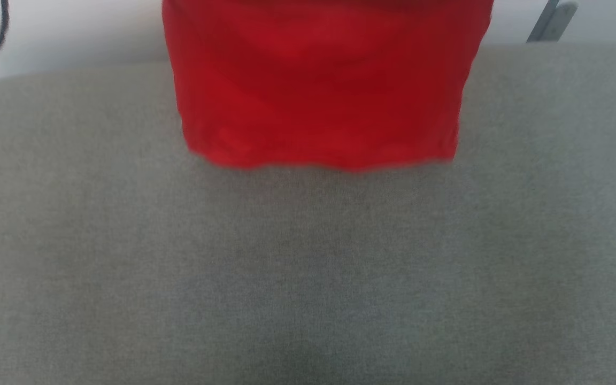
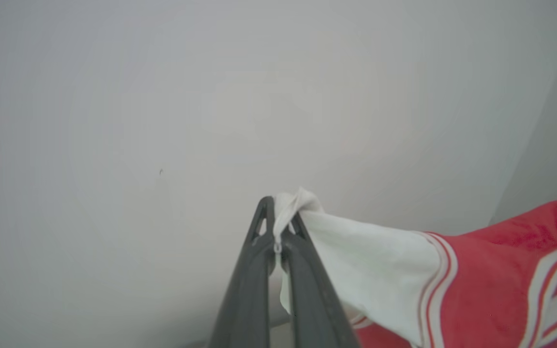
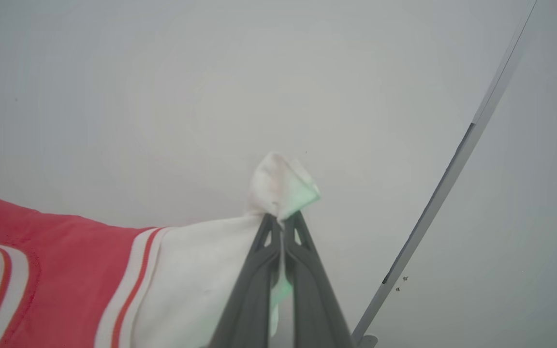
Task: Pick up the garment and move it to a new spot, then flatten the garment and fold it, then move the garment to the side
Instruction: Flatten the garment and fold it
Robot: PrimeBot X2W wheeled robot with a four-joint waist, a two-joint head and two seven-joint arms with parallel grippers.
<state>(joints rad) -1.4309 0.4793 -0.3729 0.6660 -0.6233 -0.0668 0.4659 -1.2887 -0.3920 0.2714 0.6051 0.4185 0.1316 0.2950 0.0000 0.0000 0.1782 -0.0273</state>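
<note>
Left tool [image 2: 279, 215] aloft, clamped on a white sleeve of the garment [image 1: 318, 85], right tool [image 3: 282, 220] likewise pinching the other sleeve

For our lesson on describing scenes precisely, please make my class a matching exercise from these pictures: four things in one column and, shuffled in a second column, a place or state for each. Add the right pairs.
Column one
1. left gripper
2. garment
3. grey padded surface
4. dark cable

Column two
A. spreads across the lower part of the head view
B. hangs down, red, with its hem lowest
C. shut on a white sleeve
D. curves through the upper left corner of the head view

Pairs: 1-C, 2-B, 3-A, 4-D
</note>
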